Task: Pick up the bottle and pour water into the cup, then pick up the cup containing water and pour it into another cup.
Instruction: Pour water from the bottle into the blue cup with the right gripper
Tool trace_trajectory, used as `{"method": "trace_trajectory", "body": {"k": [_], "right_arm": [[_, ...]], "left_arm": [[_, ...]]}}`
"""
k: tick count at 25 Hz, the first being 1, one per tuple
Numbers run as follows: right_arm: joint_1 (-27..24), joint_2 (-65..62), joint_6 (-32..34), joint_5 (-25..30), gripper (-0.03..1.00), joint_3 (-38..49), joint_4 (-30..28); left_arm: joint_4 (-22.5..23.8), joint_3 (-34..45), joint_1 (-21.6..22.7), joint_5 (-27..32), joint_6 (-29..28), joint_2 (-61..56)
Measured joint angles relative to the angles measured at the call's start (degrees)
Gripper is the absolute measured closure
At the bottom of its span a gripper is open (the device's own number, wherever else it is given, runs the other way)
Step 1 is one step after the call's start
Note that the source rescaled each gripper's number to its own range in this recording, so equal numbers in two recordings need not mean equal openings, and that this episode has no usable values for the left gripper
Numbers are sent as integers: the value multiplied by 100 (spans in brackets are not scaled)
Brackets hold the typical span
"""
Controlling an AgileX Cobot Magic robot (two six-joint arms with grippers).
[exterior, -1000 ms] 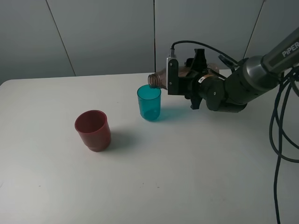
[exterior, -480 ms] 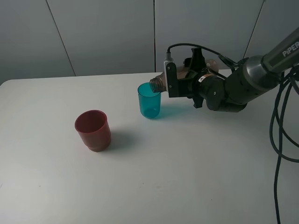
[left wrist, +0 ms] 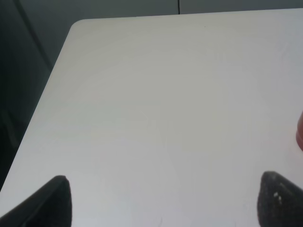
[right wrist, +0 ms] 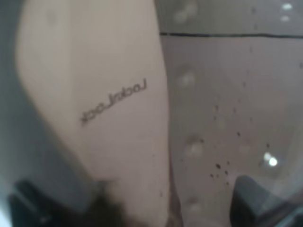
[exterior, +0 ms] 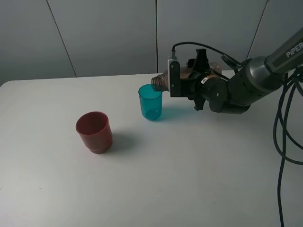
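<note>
Right gripper point(exterior: 191, 76): clamped on the tall, slim, smoky grey-brown translucent plastic bottle point(exterior: 160, 81). The bottle lies near level in its hold, with the uncapped mouth pointing away from the arm. A small translucent teal plastic tumbler point(exterior: 150, 102) stands upright on the white table point(exterior: 189, 179), just below that mouth.

Change over the last second: half a second ago the mouth dipped toward the tumbler's rim. It has since lifted a little, back near where it began. The teal tumbler has barely shifted, if at all. We read this as the first pour tapering off, or the bottle being rocked to coax water out. We see no stream and cannot tell the water level. Droplets cling to the bottle wall in the right wrist view.

Squat opaque dark red plastic cup point(exterior: 94, 132): well apart from the right gripper, in front and to the left of the teal tumbler. The second pour is not yet begun.

Left gripper point(left wrist: 165, 189): fingers spread wide, nothing between them. A sliver of the red cup shows at the edge of its view.
</note>
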Motion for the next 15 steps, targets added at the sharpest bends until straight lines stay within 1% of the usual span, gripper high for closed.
{"method": "trace_trajectory", "body": {"k": [15], "right_arm": [[0, -51, 451, 13, 96, 0, 0]], "left_arm": [[0, 0, 0, 0, 0, 0]]}}
